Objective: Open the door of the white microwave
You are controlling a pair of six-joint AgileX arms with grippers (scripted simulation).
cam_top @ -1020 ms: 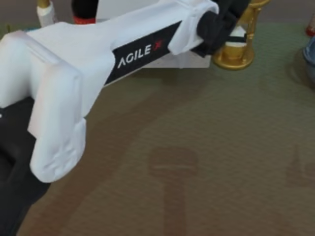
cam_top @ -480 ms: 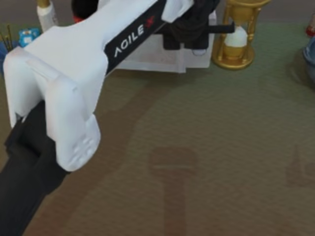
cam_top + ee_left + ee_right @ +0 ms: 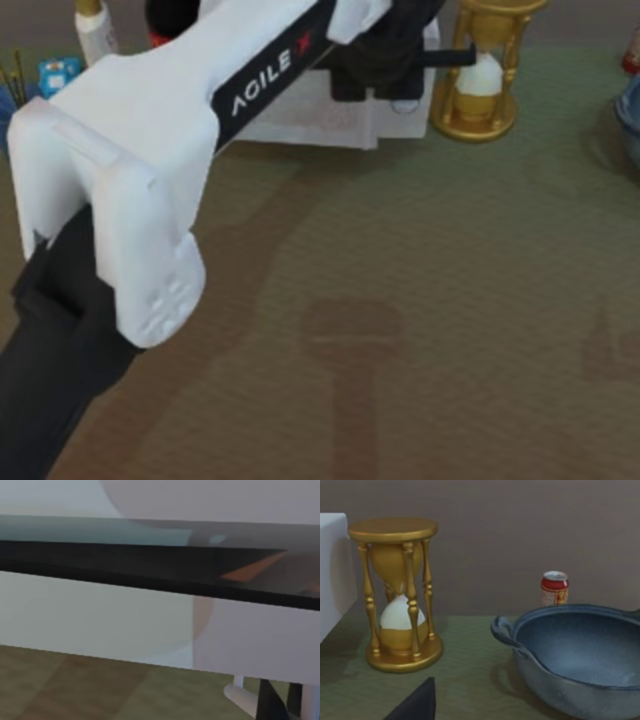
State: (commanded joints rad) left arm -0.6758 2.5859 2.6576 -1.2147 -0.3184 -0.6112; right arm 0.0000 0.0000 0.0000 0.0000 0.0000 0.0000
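Left arm (image 3: 150,150) swung toward worktop's far edge, now static. Left gripper (image 3: 385,55) at microwave (image 3: 300,120) front, far edge; door slightly ajar, finger state unclear. Pull seems stalled or done. Right arm parked.

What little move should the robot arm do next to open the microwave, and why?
Probably a small, gentle pull with the left gripper, away from the white microwave. It is right up against the microwave, and its wrist view shows a white panel very close. The right arm waits well back from the hourglass.
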